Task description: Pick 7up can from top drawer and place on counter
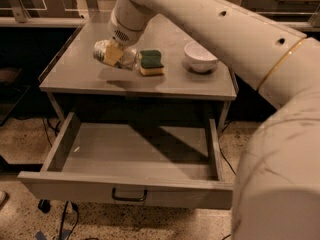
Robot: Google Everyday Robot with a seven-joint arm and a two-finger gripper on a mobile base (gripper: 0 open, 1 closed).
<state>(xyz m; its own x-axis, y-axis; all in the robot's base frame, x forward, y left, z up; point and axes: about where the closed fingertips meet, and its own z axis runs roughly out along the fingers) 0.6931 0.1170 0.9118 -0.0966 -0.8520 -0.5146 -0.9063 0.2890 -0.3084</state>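
While hovering over the counter (70, 80), gripper (114, 55) clamped around the 7up can (101, 49), just beside the sponge (151, 62)

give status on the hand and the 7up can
Hand shut on 7up can, above counter. Top drawer open, empty. Sponge just right of can.

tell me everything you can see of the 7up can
The 7up can is small, silvery and metallic. It is turned on its side and gripped across its middle by the claw. It seems to hang just above the counter, with its shadow on the surface below, close beside the green sponge. Its markings cannot be made out.
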